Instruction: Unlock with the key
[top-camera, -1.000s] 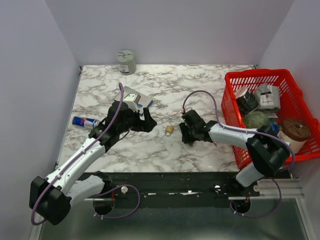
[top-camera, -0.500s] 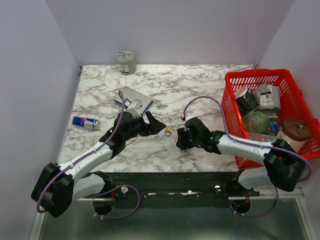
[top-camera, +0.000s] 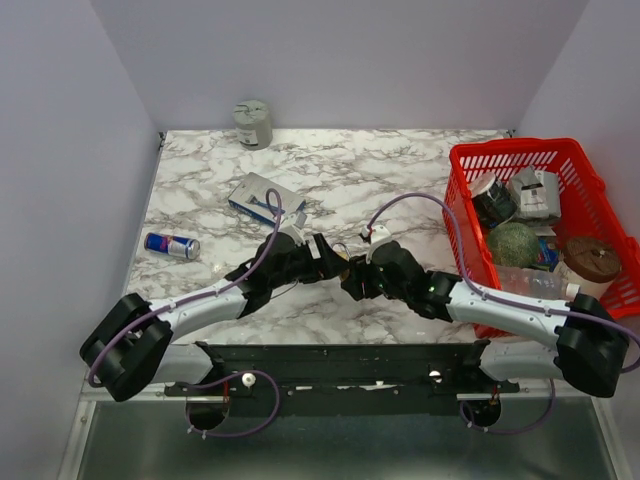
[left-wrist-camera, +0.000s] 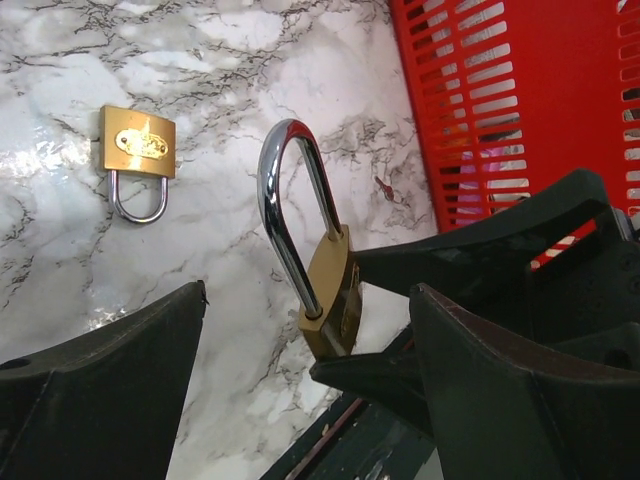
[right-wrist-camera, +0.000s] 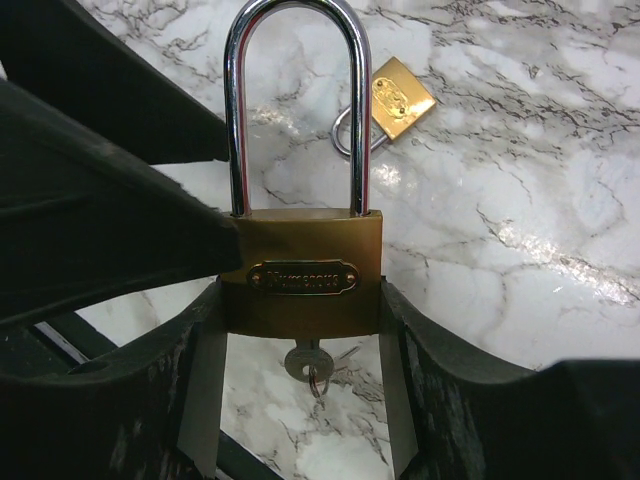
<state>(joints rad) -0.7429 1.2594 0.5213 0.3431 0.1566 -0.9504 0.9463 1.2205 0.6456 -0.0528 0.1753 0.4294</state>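
Top external: left hand (top-camera: 335, 262) and right hand (top-camera: 356, 279) meet over the surface (top-camera: 400, 160), at the middle of its near edge.

Left wrist: left hand wide, straddling the padlock (left-wrist-camera: 330, 285) without contact; 1 spare lock (left-wrist-camera: 137, 145) lies beyond. Risk: a finger knocks the shackle (left-wrist-camera: 275, 190).

Right wrist: right hand clamps the padlock body; key (right-wrist-camera: 305, 362) protrudes below, crowded. Risk: key missed, or lock twisting loose.

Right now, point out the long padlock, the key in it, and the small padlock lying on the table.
long padlock (right-wrist-camera: 303, 300), right wrist view, on its brass body.
key (right-wrist-camera: 303, 362), right wrist view, on its head below the body.
small padlock (left-wrist-camera: 137, 143), left wrist view, on its brass body.
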